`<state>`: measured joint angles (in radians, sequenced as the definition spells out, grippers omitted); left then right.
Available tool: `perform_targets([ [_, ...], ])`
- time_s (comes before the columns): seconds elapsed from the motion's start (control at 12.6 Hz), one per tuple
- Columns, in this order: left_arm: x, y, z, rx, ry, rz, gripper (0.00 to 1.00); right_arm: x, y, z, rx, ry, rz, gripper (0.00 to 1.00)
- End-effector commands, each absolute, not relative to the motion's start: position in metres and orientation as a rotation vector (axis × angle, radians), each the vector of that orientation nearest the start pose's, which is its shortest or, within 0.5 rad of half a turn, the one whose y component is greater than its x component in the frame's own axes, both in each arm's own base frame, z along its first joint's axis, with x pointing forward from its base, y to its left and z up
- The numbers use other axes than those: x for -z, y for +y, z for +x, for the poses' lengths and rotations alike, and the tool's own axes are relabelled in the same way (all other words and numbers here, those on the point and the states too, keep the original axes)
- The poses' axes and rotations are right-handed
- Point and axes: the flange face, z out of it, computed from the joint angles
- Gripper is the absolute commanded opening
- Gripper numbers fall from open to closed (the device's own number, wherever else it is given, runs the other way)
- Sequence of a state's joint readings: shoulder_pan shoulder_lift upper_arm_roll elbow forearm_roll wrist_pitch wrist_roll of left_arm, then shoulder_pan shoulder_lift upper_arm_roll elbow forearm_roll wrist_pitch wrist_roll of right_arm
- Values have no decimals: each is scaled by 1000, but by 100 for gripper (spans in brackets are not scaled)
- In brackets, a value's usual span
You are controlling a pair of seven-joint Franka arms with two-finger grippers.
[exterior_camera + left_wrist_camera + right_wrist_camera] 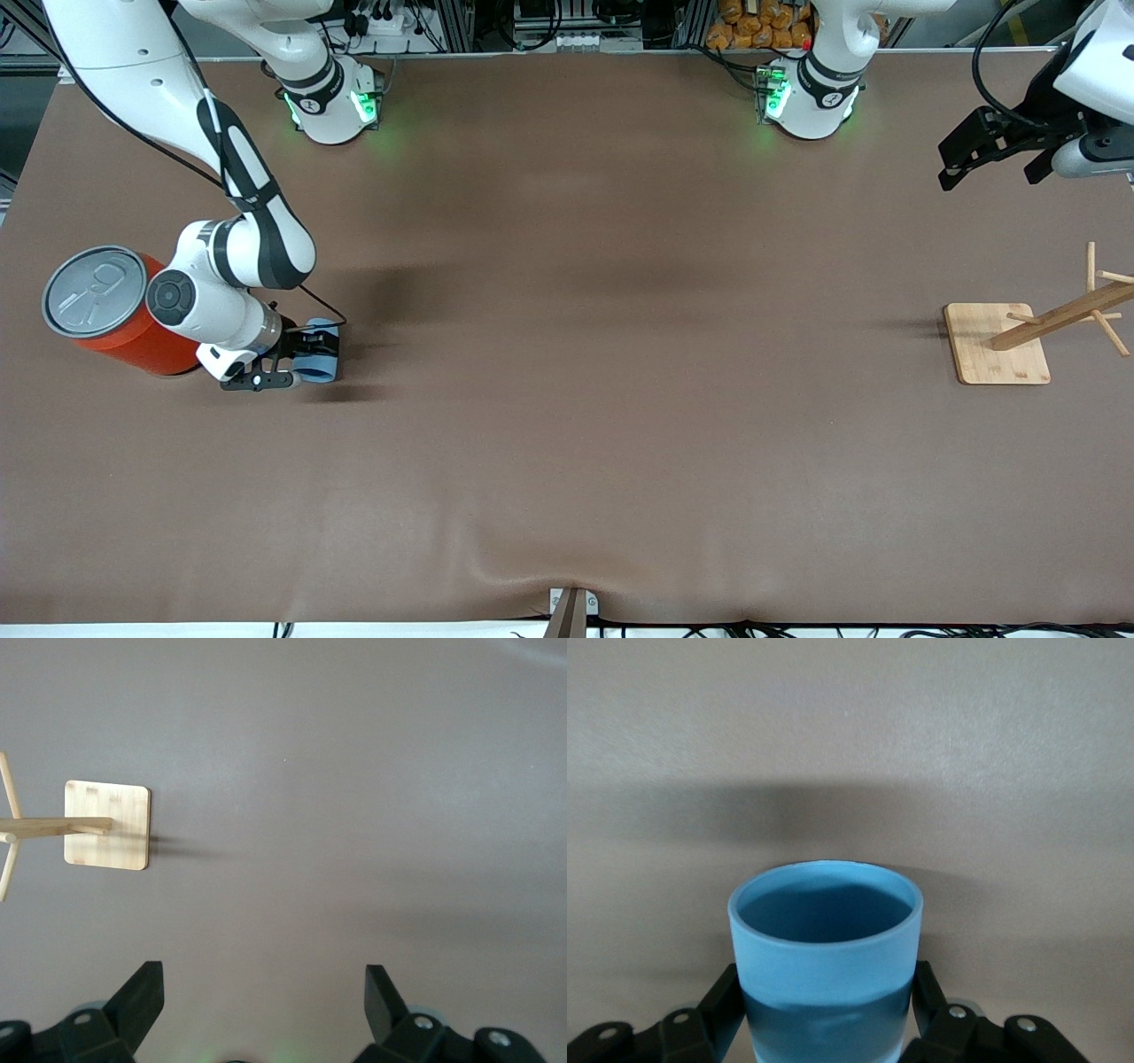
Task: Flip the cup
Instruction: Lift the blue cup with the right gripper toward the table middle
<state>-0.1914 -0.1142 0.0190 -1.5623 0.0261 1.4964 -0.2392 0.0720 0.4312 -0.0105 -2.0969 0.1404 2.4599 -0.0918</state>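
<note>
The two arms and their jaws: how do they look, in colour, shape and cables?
Both arms are white with rounded segments and black joint bands; green lights glow at their bases. A thin black cable runs along the right arm. The right gripper and the left gripper are black, with two flat, angular jaws each.

The can (106, 310) stands on the counter (567, 399) at the right arm's end. Just beside the can, toward the left arm's end, the cup (317, 359) lies between the right end effector's (292, 359) fingers. The rack (1028, 337) stands well apart from the can, at the left arm's end, with the left end effector (992, 164) over the counter near it.
</note>
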Motion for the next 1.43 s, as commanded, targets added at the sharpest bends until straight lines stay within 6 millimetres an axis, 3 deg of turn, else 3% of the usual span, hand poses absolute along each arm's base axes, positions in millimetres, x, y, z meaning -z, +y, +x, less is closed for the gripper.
perform_targets([
  [0.0, -689, -84, 502, 93, -80, -3133, 100, -228, 61, 587, -124, -155, -3022, 8],
  [0.32, -686, -86, 503, 87, -75, -3135, 100, -296, 138, 631, -74, -352, -2954, 8],
  [0.48, -689, -86, 501, 89, -70, -3136, 100, -316, 198, 639, -2, -478, -2912, 8],
  [0.71, -689, -92, 499, 87, -39, -3136, 100, -322, 303, 641, 93, -820, -2891, 10],
  [0.95, -690, -101, 495, 78, -21, -3128, 100, -325, 417, 611, 237, -1360, -2820, 7],
  [1.19, -691, -99, 495, 83, -23, -3127, 100, -326, 463, 590, 284, -1868, -2572, 7],
  [1.35, -691, -98, 495, 80, -23, -3127, 100, -325, 500, 559, 279, -1984, -2488, 7],
])
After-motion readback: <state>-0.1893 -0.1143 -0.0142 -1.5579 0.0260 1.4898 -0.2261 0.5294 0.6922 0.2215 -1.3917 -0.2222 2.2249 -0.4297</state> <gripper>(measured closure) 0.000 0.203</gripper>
